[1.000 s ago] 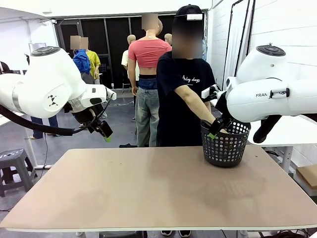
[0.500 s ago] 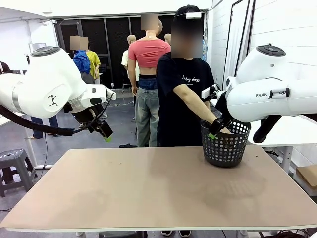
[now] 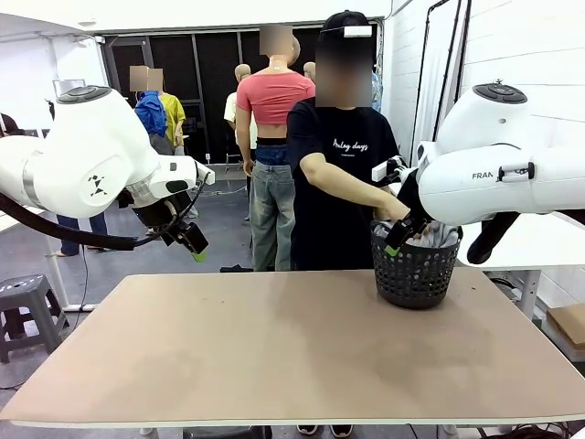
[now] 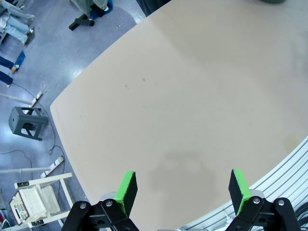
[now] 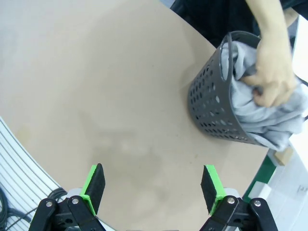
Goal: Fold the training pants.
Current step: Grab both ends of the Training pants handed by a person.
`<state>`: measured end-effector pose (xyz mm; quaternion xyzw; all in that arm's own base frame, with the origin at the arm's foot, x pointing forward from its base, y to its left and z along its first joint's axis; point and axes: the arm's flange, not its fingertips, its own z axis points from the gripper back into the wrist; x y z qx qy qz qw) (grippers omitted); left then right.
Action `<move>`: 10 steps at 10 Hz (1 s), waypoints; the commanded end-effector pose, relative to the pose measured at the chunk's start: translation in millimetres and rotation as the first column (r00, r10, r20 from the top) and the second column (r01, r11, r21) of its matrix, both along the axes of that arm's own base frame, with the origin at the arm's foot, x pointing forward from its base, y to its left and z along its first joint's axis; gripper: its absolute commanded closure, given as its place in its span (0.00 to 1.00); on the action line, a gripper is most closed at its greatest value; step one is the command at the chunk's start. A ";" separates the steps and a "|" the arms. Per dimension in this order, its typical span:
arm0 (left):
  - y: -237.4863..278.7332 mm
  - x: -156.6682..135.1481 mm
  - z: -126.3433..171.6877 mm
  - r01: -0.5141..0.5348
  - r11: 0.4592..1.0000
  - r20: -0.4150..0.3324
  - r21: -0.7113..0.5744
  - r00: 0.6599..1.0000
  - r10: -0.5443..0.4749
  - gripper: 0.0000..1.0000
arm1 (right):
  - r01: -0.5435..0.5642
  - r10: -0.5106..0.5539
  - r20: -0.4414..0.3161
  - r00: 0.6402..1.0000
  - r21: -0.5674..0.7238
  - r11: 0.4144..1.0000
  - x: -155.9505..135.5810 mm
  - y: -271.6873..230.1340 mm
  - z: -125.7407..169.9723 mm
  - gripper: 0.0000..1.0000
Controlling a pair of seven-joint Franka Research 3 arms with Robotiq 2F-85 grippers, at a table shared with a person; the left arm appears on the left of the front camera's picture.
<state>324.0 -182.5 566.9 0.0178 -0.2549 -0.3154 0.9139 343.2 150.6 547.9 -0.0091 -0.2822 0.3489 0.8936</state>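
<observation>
The light grey training pants [image 5: 262, 113] lie bunched inside a black mesh basket [image 5: 211, 108] at the table's far right; the cloth [image 3: 437, 236] rises above the rim. A person's hand [image 5: 274, 79] grips the cloth from above. My right gripper [image 5: 153, 185] hovers open above the table, apart from the basket, with nothing between its green pads. In the front view it [image 3: 395, 240] overlaps the left part of the basket's rim. My left gripper [image 4: 182, 187] is open and empty high over the table's left part, seen also at the left [image 3: 194, 245].
The wide tan table [image 3: 274, 347] spreads in front of the basket. The person [image 3: 340, 174] stands at the far edge behind the basket. A grey stool [image 4: 26, 124] stands on the floor to the left of the table.
The person's arm has bent and lifted, pulling grey cloth up above the basket's rim. Both arms have stayed still.
</observation>
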 end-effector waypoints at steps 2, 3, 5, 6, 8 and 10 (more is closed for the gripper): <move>0.4 0.5 0.5 0.004 1.000 0.005 -0.002 1.000 -0.004 0.00 | -0.003 0.003 0.003 1.000 0.004 1.000 1.4 1.3 -1.0 0.00; 0.4 0.5 0.5 0.004 1.000 0.005 -0.002 1.000 -0.004 0.00 | -0.003 0.003 0.003 1.000 0.004 1.000 1.4 1.3 -1.0 0.00; 0.4 0.5 0.5 0.004 1.000 0.005 -0.002 1.000 -0.004 0.00 | -0.003 0.003 0.003 1.000 0.004 1.000 1.4 1.3 -1.0 0.00; 0.4 0.5 0.5 0.004 1.000 0.005 -0.002 1.000 -0.004 0.00 | -0.003 0.003 0.003 1.000 0.004 1.000 1.4 1.3 -1.0 0.00; 0.4 0.5 0.5 0.004 1.000 0.005 -0.002 1.000 -0.004 0.00 | -0.003 0.003 0.003 1.000 0.004 1.000 1.4 1.3 -1.0 0.00; 0.4 0.5 0.5 0.004 1.000 0.005 -0.002 1.000 -0.004 0.00 | -0.003 0.003 0.003 1.000 0.004 1.000 1.4 1.3 -1.0 0.00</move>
